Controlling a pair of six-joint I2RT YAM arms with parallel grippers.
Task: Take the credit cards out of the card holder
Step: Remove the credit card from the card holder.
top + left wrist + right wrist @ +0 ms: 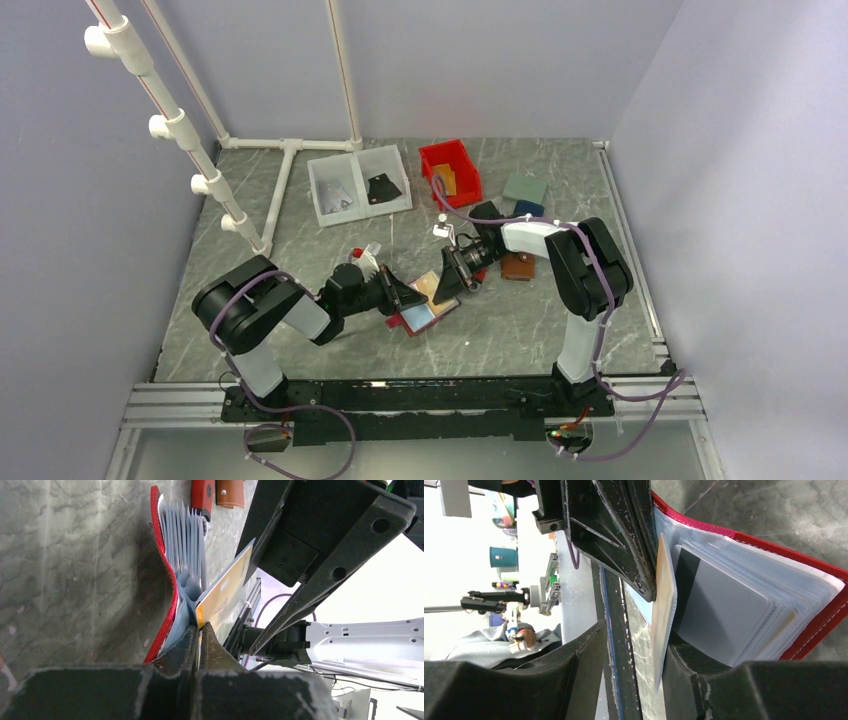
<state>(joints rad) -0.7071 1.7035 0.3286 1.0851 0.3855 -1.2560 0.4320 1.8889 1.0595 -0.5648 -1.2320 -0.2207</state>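
The card holder (pixel 416 322) lies open on the grey table (pixel 520 335) just ahead of both arms, red cover down and pale blue-grey sleeves fanned upward. The left gripper (pixel 198 636), reaching in low, is pinched tight on the tan-orange card (pixel 225 587). Opposite it, the right gripper (pixel 639 640) straddles that card with jaws parted. The fingers hide the card's lower corner.

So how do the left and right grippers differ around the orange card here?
The left gripper is shut, jaws pinched on an edge of the orange card near the fold of the card holder. The right gripper is open, with the card in the gap between its jaws. The left reaches in from the left, the right from the right. Both meet at that card.
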